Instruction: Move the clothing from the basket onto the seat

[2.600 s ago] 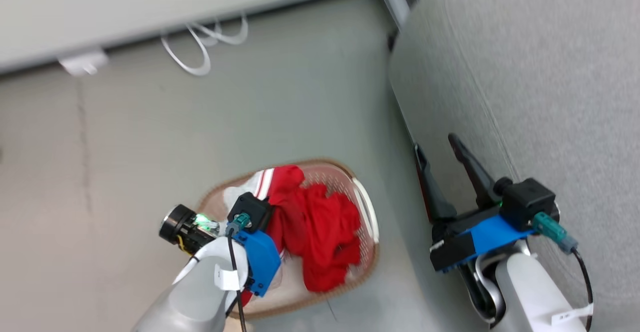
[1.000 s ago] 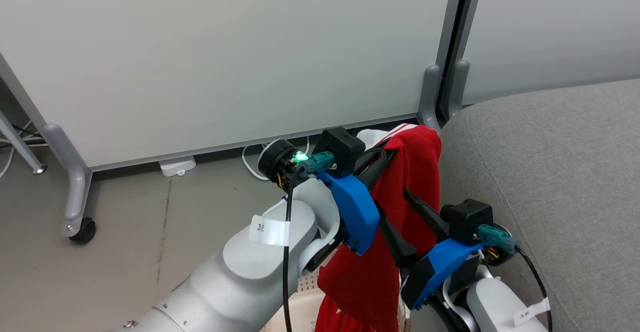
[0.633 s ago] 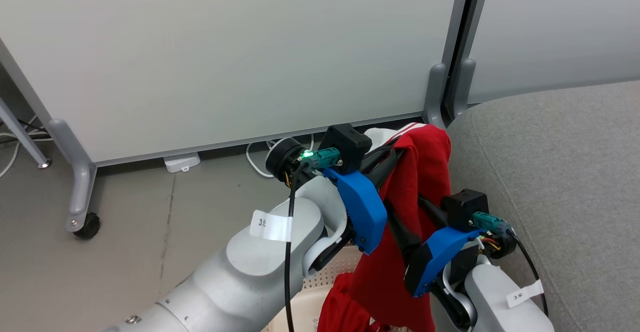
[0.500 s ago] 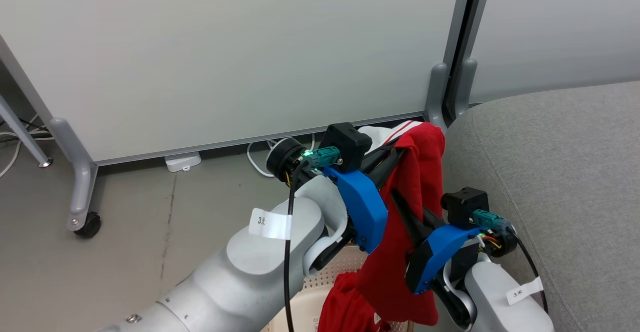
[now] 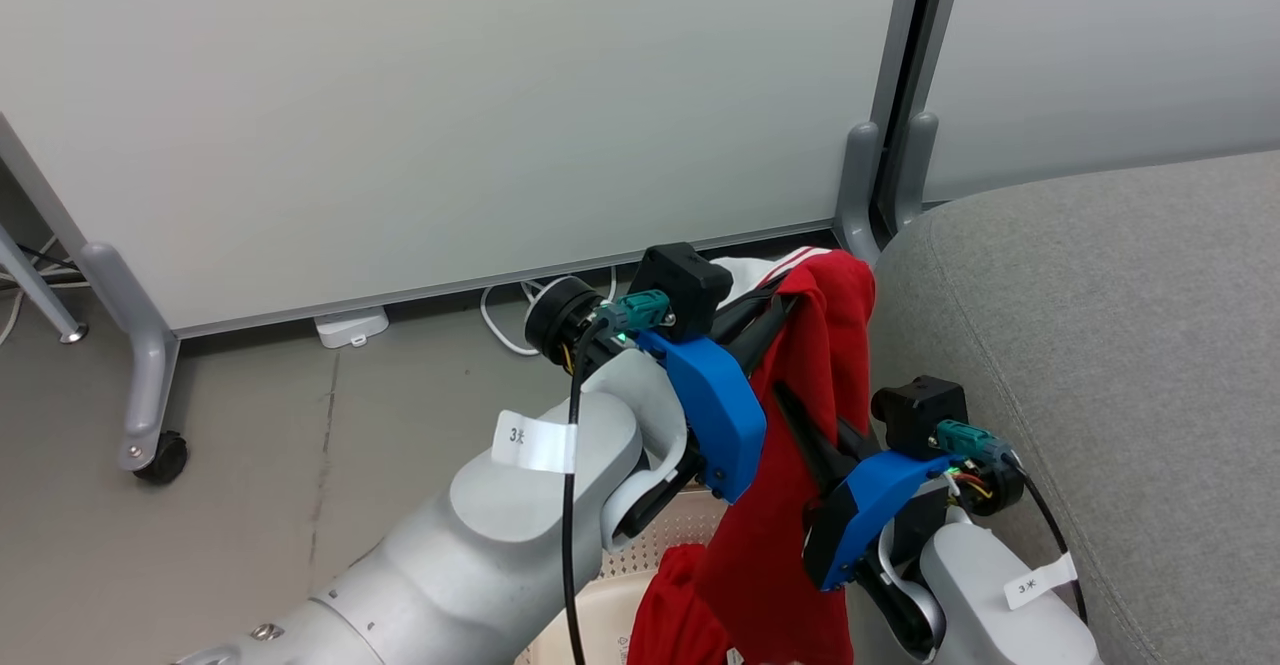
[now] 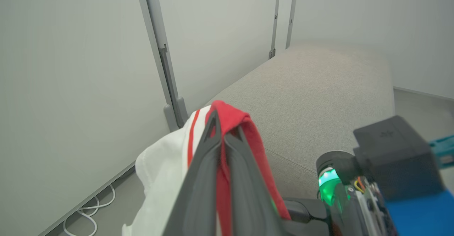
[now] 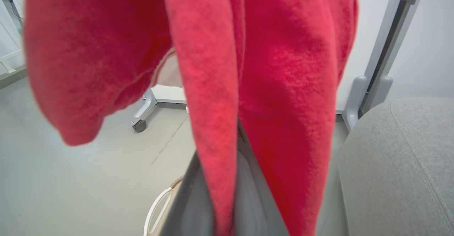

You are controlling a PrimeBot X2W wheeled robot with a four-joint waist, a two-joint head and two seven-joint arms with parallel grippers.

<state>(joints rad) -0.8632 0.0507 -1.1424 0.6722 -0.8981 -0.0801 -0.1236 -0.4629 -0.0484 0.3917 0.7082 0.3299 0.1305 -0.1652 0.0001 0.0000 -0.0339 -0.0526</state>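
Left end effector [image 5: 788, 297] is pinched shut on the top fold of the red garment [image 5: 825, 345], where the white trim shows. The right end effector [image 5: 790, 400] is closed on a lower fold of the same cloth. So the garment hangs between the two, lifted above the basket [image 5: 585, 630] and just left of the seat [image 5: 1100, 345]. Its tail drops to a red bunch [image 5: 665, 610] at the basket's mouth; I cannot tell whether that is the same piece or another.

To do the carry well, I judge that both arms should travel right together at one pace, so the cloth is neither stretched nor pulled from a grip. I would lift first, so the hanging tail clears the seat's rounded near-left corner rather than dragging up its side. Then I would go well in from the edge before lowering, and let go only once the fabric lies on the seat.

My count: two end effectors, both gripping; one garment certainly lifted; one basket; one seat; two pale wall panels [image 5: 450, 115] behind; one caster [image 5: 160, 457] on the floor [image 5: 300, 505] at far left
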